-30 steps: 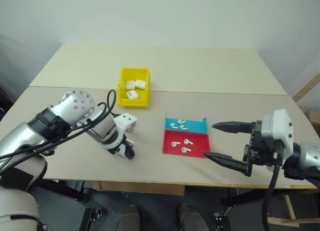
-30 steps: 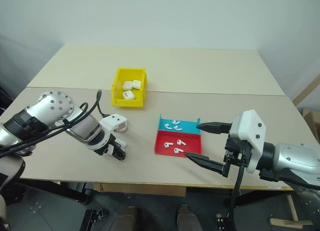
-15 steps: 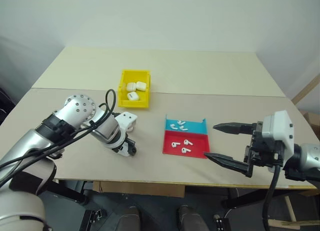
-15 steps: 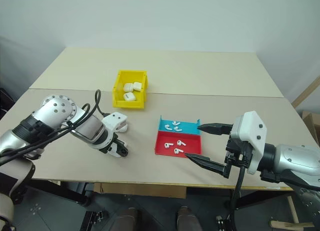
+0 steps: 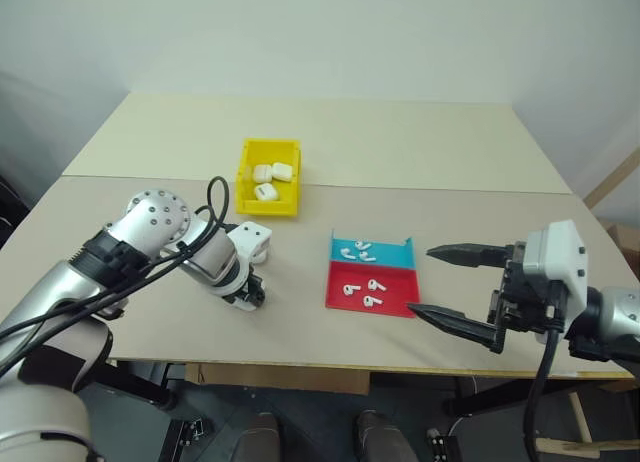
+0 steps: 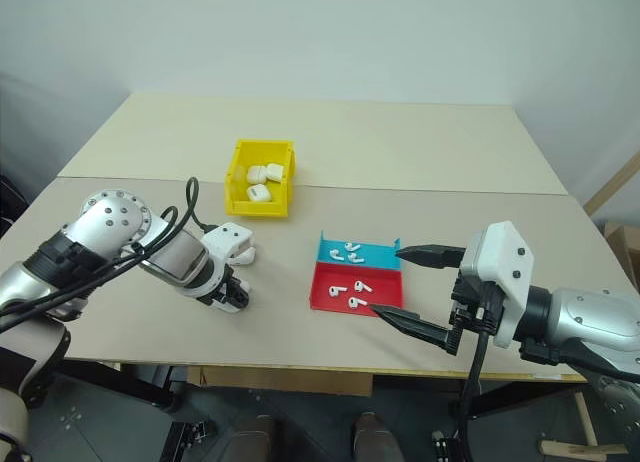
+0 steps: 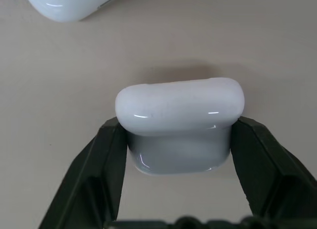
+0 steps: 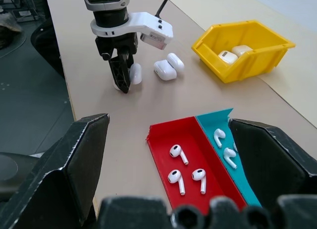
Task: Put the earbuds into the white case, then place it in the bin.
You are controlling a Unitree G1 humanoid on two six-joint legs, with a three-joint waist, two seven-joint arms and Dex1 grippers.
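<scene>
- The left gripper (image 7: 176,135) pointed down at the table (image 5: 400,142), its two black fingers (image 7: 101,169) clamped on the sides of a white case (image 7: 179,122).
- Two more cases (image 8: 168,67) lay just beside it.
- The right gripper (image 5: 452,285) hung wide open and empty, near the tray (image 5: 345,298).
- Earbuds (image 8: 187,175) lay in the tray's red and blue halves.
- The yellow bin (image 5: 248,175) held three cases.

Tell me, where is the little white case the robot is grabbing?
The white case sits on the table between the fingers of the left gripper, on the robot's left, beside two more cases and nearer the robot than the yellow bin.
</scene>
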